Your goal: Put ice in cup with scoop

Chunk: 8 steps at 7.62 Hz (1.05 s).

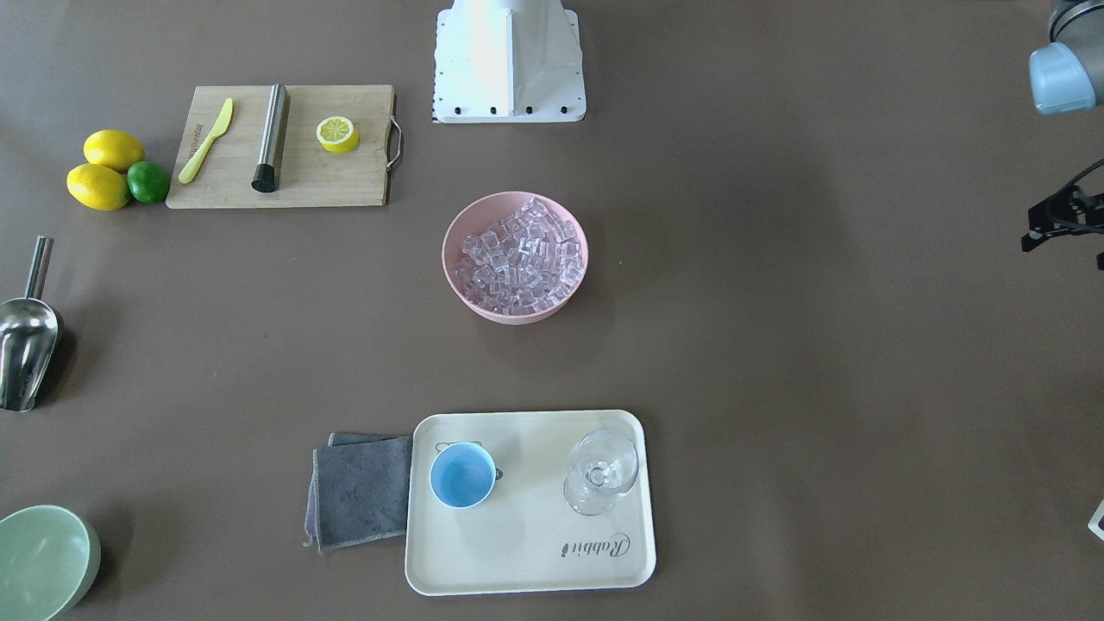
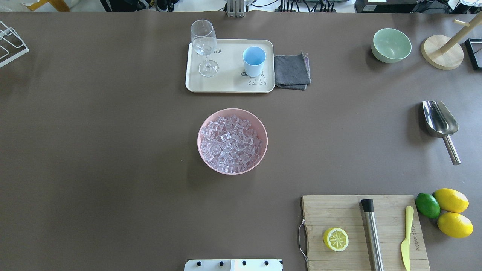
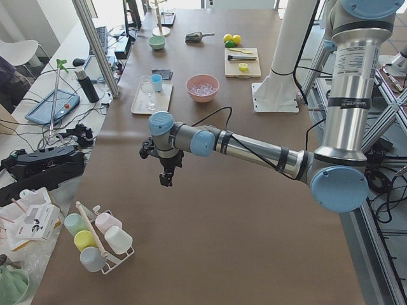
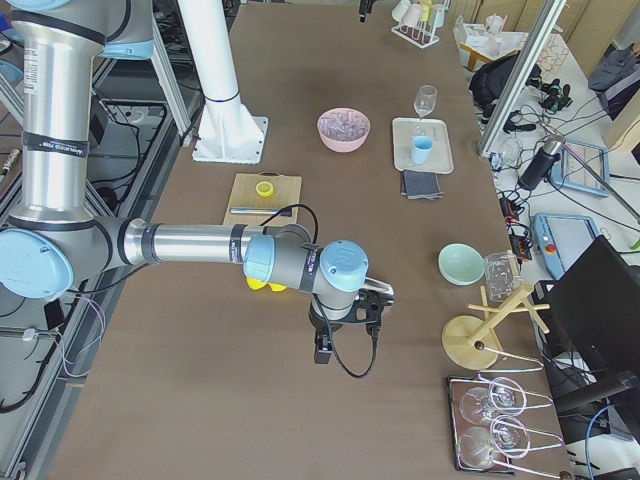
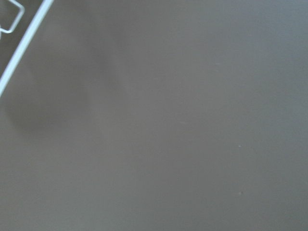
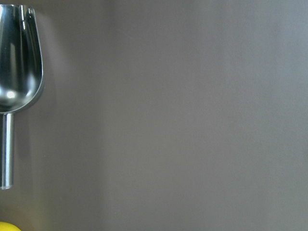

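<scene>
The ice (image 1: 519,254) fills a pink bowl (image 1: 450,267) at the table's middle, also in the overhead view (image 2: 231,143). The light-blue cup (image 1: 463,475) stands upright and empty on a cream tray (image 1: 526,552). The steel scoop (image 1: 26,341) lies on the table at the robot's right, trough up, and shows in the overhead view (image 2: 438,120) and at the left edge of the right wrist view (image 6: 17,57). My right gripper (image 4: 322,352) hangs above the table beside the scoop. My left gripper (image 3: 165,180) hangs over bare table far left. Both are open.
A stemmed glass (image 1: 601,472) stands on the tray and a grey cloth (image 1: 362,492) lies beside it. A cutting board (image 1: 302,177) holds a yellow knife, a steel cylinder and a lemon half. Lemons and a lime (image 1: 148,183) lie next to it. A green bowl (image 1: 43,561) sits beyond the scoop.
</scene>
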### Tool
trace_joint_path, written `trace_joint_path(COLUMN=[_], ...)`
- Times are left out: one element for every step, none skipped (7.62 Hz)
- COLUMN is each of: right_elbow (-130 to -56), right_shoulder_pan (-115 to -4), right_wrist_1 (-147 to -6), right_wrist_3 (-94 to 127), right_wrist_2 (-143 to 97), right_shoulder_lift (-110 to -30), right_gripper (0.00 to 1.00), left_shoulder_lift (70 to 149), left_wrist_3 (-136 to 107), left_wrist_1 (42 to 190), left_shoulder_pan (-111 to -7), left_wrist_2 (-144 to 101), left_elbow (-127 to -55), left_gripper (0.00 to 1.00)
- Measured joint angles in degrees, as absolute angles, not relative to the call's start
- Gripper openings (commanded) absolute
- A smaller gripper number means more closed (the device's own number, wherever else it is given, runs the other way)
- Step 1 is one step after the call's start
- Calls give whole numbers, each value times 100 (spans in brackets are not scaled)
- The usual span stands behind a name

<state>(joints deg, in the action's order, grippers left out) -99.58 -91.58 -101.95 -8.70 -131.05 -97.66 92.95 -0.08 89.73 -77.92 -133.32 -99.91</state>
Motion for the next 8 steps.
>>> trace_joint_path(right_elbow=[-9962,-9963,-9951,-9944,-9946,-9952,-9961,-9977], right_shoulder_pan=[-9158,-9158,-9158,-9158,-9158,-9158,-9158,-9158], right_wrist_1=[-10195,-10196,-10195,-10196,-10195,-10195,-10195,-10194], right_wrist_3=[-870,-870,-870,-870,-870,-867,-874,-870], right_wrist_2=[-13105,-13108,-13107,-13106,-13105,-13110,-13125,-13142], right_shoulder_lift=[-9765,-9765,-9765,-9767,-9767,-9767,-9769,-9767], right_gripper=[100,100,100,100,100,100,100,100], left_shoulder_lift=[9175,9062,9004,8979,8970,8971,8972,8973], left_wrist_3=[120,533,803,928,976,1000,1016,1032], left_wrist_1=[8967,8953,8937,8928,8927,8929,8935,8950], left_shoulder_pan=[-8145,-8462,-8634,-8706,-8731,-8732,-8729,-8719], left_wrist_2=[-13337,-13337,-13335,-13334,-13337,-13337,-13339,-13345], left_elbow=[-9988,-9977,-9967,-9963,-9964,-9970,-9978,-9988], left_gripper=[99,99,99,99,99,99,99,99])
